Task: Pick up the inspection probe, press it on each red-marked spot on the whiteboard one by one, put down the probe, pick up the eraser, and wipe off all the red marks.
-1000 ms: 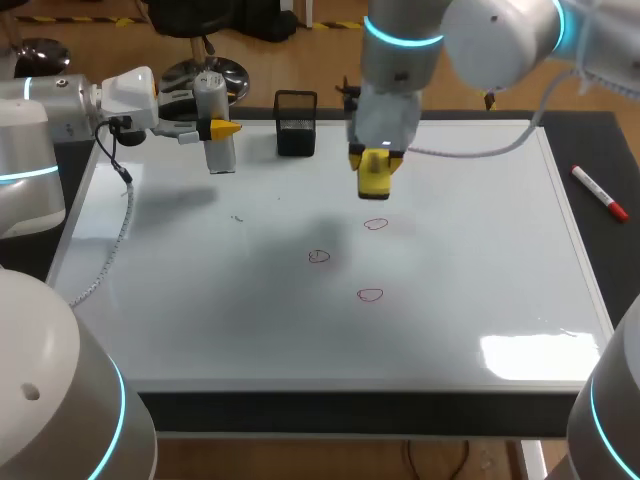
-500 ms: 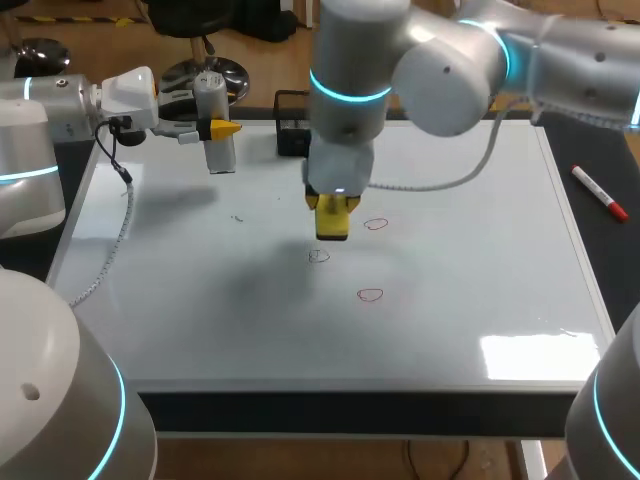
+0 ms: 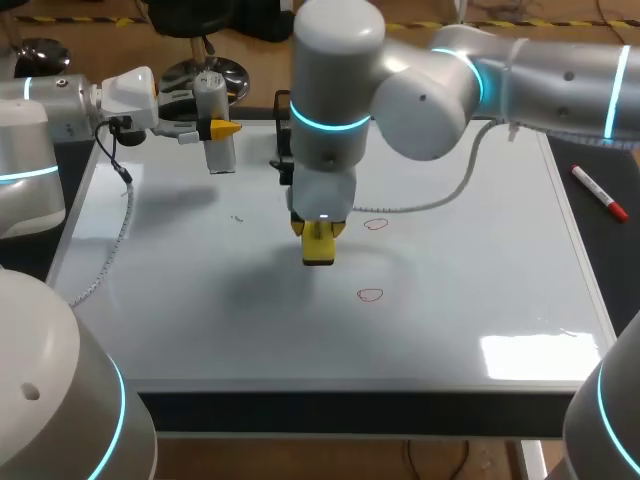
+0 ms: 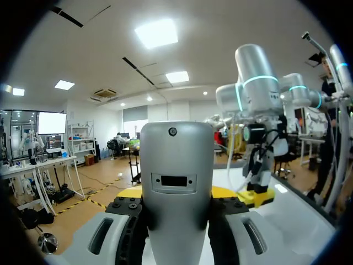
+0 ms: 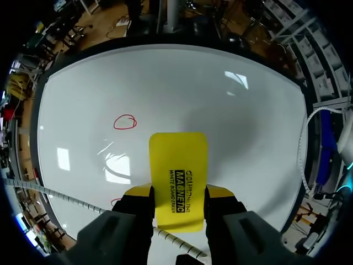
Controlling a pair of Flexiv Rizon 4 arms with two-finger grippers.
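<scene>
The right tool (image 5: 177,194) grips the yellow eraser (image 5: 178,160) low over the whiteboard (image 3: 480,250), near a red mark (image 3: 375,224). It should press flat and softly, then rub across each mark. The left tool (image 3: 222,129) is closed on the probe (image 3: 221,155) above the board's far left corner.

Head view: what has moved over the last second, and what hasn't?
The right arm's jaws, shut on the flat yellow eraser, swept from the whiteboard's far middle toward the near edge and leftward. The eraser now hides the middle red circle. Unchanged: the left arm's jaws hold the grey cylindrical probe at the far left corner, and two red circles stay visible.
</scene>
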